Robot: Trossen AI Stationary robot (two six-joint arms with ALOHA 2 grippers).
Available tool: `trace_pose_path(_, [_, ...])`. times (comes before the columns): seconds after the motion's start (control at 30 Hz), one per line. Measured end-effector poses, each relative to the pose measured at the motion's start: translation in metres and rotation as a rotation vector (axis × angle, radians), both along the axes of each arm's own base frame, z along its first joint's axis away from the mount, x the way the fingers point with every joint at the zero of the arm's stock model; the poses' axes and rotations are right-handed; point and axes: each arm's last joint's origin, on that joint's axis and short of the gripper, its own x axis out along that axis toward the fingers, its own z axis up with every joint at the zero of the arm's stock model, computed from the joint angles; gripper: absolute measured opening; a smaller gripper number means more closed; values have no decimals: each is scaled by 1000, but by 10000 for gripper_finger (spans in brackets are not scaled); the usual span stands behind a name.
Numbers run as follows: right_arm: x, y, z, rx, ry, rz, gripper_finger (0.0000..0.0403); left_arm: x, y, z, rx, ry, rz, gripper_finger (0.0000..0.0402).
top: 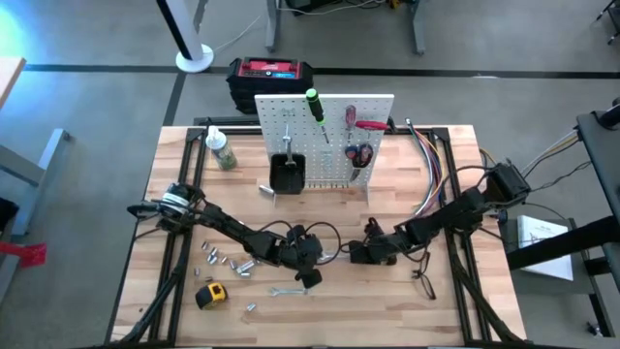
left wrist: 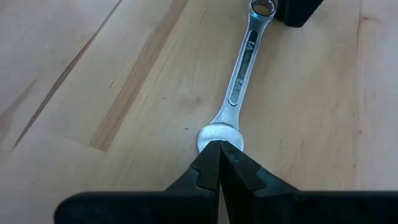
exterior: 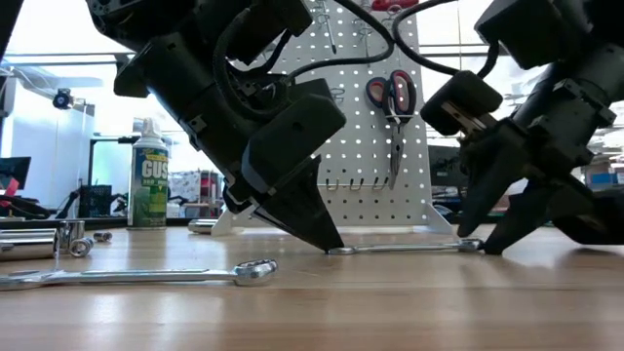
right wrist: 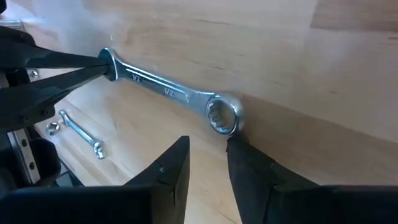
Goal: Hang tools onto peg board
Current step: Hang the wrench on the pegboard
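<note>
Left tool (left wrist: pixel 219 149) clenched on the wrench (left wrist: pixel 239 84) end; right wrist view shows right tool (right wrist: pixel 208 158) released beside its ring.

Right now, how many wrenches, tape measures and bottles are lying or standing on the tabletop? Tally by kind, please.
Wrenches: 2, the larger wrench and the smaller wrench
Tape measures: 1, the yellow tape measure
Bottles: 1, the green-labelled bottle
Total: 4
</note>
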Motion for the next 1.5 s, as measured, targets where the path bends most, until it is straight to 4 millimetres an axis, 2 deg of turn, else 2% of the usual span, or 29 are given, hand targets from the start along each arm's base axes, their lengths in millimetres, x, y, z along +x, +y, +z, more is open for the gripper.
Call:
trace_pose_path(0.13, [1,-4,2,-22,-7,30,94,0,0,0,0,-1,-1,0])
trace_pose_path(0.4, [-16,-11,16,-80,79,3,77,0,0,0,-1,-2,-3,0])
trace_pose_path(0.5, [-16,-12,16,-83,75,-4,76,0,0,0,-1,-2,-4,0])
trace_pose_path(0.87, [-6,-9,8,-53,30,-2,95,0,0,0,1,-1,-9,0])
trace_pose_path(1.27, [0,-19,6,-52,19,30,88,0,0,0,1,1,-8,0])
trace_pose_path(1.5, [8,-21,-5,-40,-15,65,87,-1,0,0,4,9,-8,0])
